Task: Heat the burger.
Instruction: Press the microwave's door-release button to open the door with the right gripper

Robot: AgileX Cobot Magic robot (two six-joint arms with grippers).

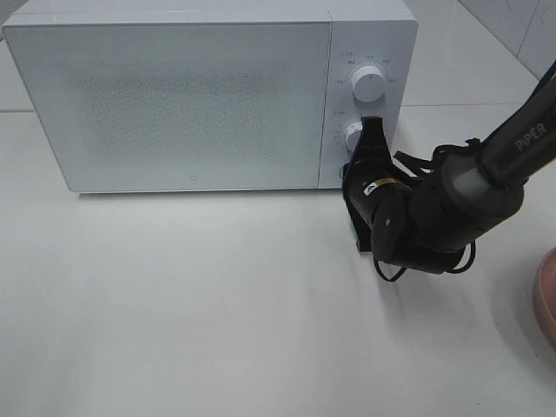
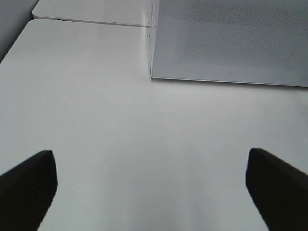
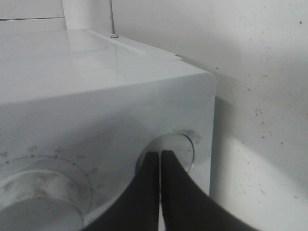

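Right gripper [image 1: 372, 130]: jaws pressed together, no gap between them, nothing held. The tips sit at the lower knob [image 1: 354, 135] of the microwave [image 1: 191, 104]. In the right wrist view the joined fingers [image 3: 144, 192] overlap the edge of that knob; I cannot tell whether they press on it. The upper knob [image 1: 369, 84] is apart from the gripper.

Left gripper [image 2: 151, 163]: jaws spread wide, holding nothing, hanging over bare table [image 1: 217, 304] near the microwave's left front corner.

Burger: not visible in any view. The microwave door [image 1: 174, 95] is closed and frosted, so I cannot tell where it is.

Surface: white matte tabletop, with a seam behind the microwave. A white wall stands close behind the microwave's right side.

Edges: a pink plate [image 1: 547, 295] is cut off by the right edge of the high view, just beside the right arm [image 1: 469, 187]. A broad stretch of table lies in front of the microwave.
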